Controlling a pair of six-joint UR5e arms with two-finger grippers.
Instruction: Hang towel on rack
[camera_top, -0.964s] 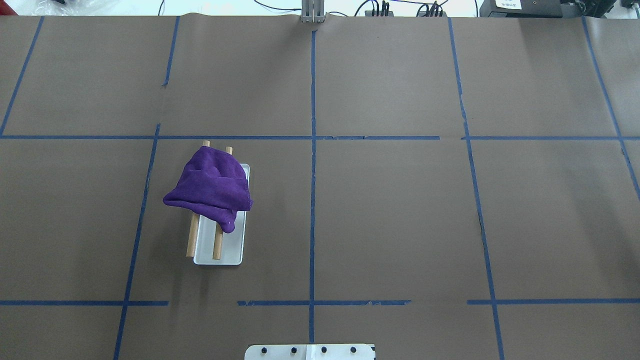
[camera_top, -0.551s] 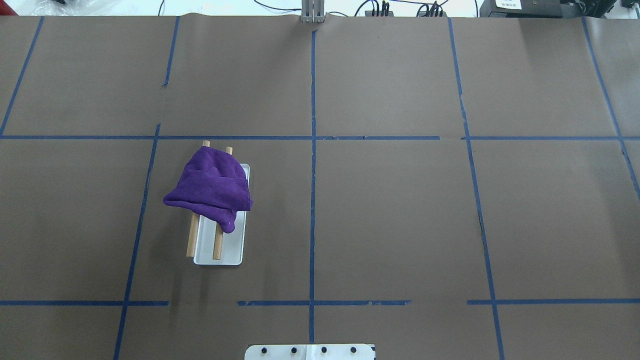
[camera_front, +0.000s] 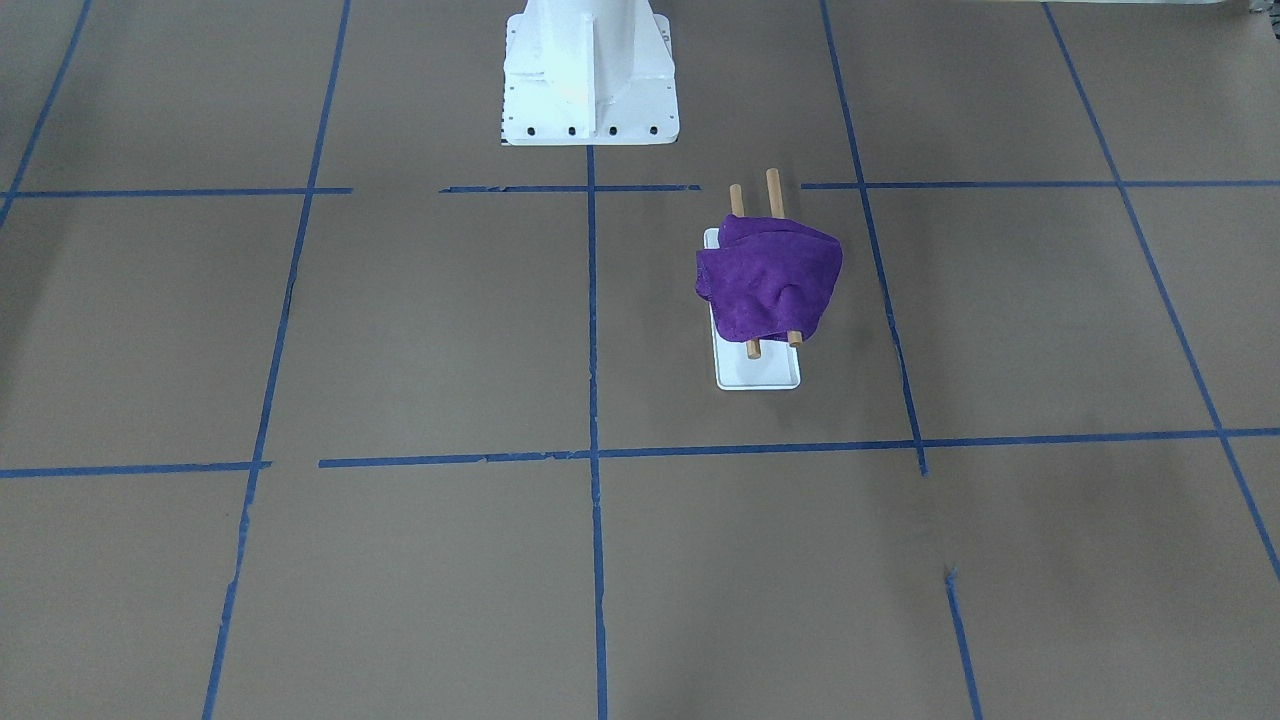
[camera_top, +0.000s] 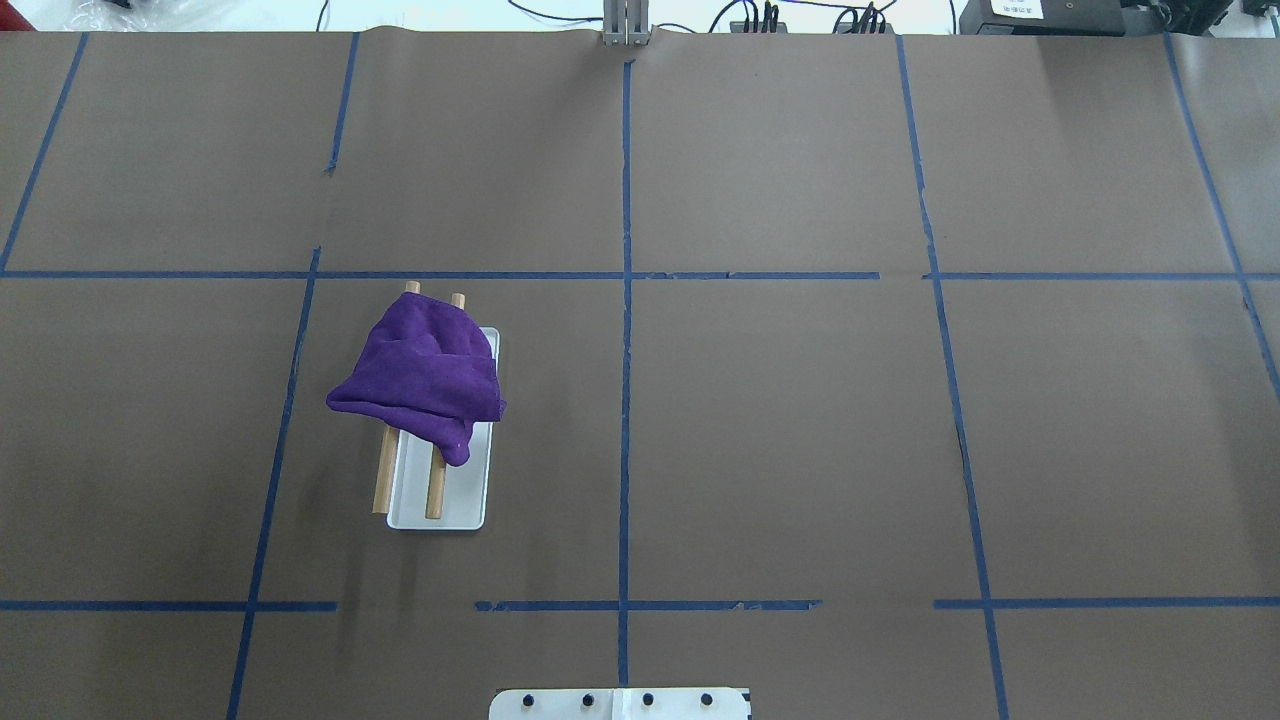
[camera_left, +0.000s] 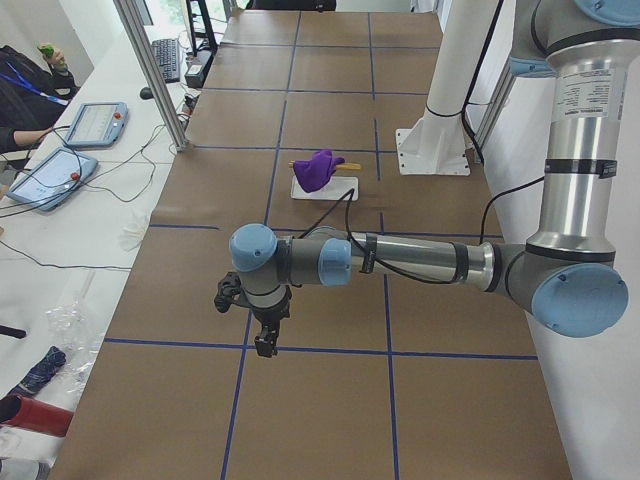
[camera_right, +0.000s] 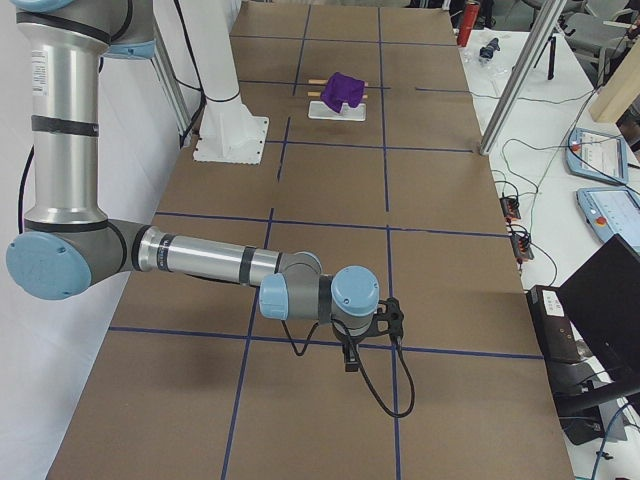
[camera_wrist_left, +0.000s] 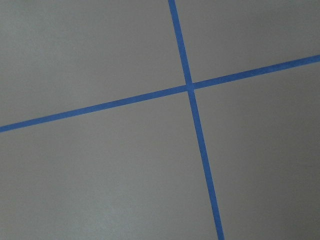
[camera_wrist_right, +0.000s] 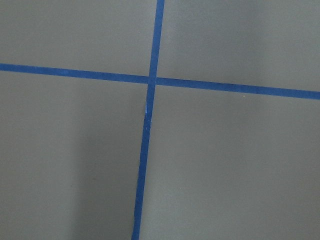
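A purple towel (camera_top: 420, 380) lies bunched over the two brown wooden rods (camera_top: 435, 495) of the rack, whose white base (camera_top: 462, 500) sits left of the table's middle. The towel (camera_front: 770, 280) also shows in the front view draped on both rods (camera_front: 772, 190), with rod ends sticking out on both sides. My left gripper (camera_left: 263, 345) hangs over the table's left end, far from the rack. My right gripper (camera_right: 350, 362) hangs over the right end. Both show only in the side views, so I cannot tell if they are open or shut.
Brown paper with blue tape lines (camera_top: 626, 400) covers the table. The white robot pedestal (camera_front: 588, 70) stands at the robot's edge. Tablets (camera_left: 90, 125) and cables lie on the operators' side. Both wrist views show only paper and tape crossings (camera_wrist_left: 189, 88).
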